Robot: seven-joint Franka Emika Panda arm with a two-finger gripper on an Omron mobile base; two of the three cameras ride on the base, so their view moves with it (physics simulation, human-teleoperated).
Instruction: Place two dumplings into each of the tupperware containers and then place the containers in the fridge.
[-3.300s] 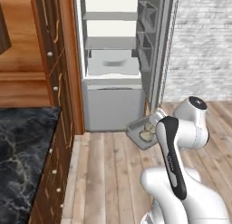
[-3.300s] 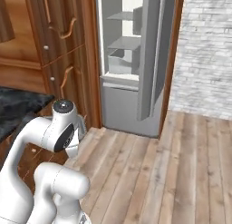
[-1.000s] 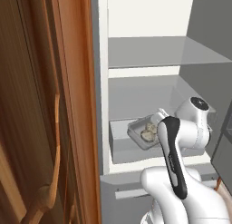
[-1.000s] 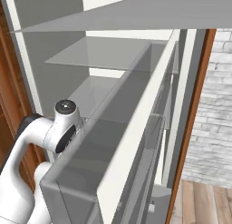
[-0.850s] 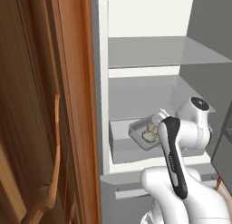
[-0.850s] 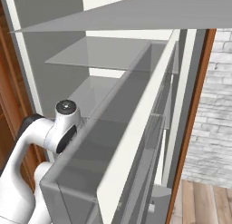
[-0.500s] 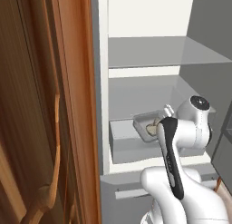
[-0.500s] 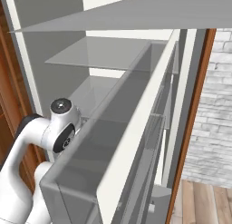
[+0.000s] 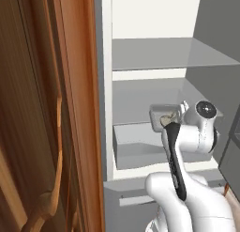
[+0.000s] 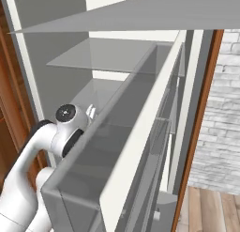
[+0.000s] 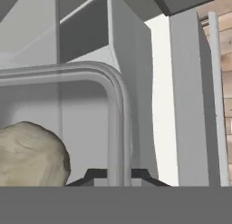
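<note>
The white arm reaches forward from the base into the open fridge [image 9: 140, 52], its elbow bent and the wrist turned toward the fridge's lower grey shelf [image 9: 140, 97]. The claw [image 11: 118, 175] is pinching the rim of a grey tupperware container [image 9: 164, 114], one dark finger tip on each side of the wall. The container hangs just above the lower shelf, near the fridge's right side, with a pale dumpling [image 11: 29, 153] lying inside it. Below the shelf sits the grey drawer [image 9: 138, 146]. The fridge door's bins [image 10: 122, 146] stand close to the arm's right.
</note>
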